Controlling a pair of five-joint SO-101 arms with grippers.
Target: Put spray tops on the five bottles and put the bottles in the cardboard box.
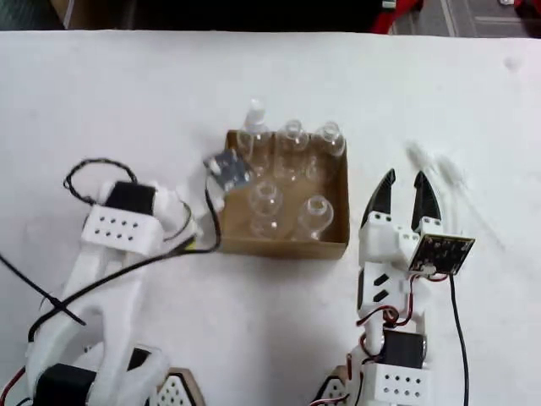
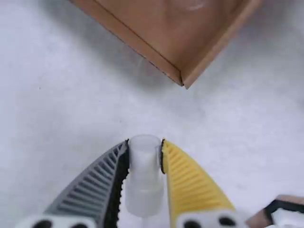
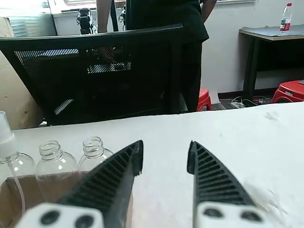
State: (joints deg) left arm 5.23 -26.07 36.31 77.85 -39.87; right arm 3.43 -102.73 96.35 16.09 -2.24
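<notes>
Left tool [image 2: 145, 145] grips a spray top [image 2: 144, 183] beside the cardboard box [image 2: 159, 45].

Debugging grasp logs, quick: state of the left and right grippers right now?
Left gripper: closed on a spray top.
Right gripper: open, holding nothing.

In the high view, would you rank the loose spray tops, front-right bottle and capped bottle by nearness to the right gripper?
1. loose spray tops, beside the right gripper.
2. front-right bottle, in the box.
3. capped bottle, box's far-left corner.
</notes>
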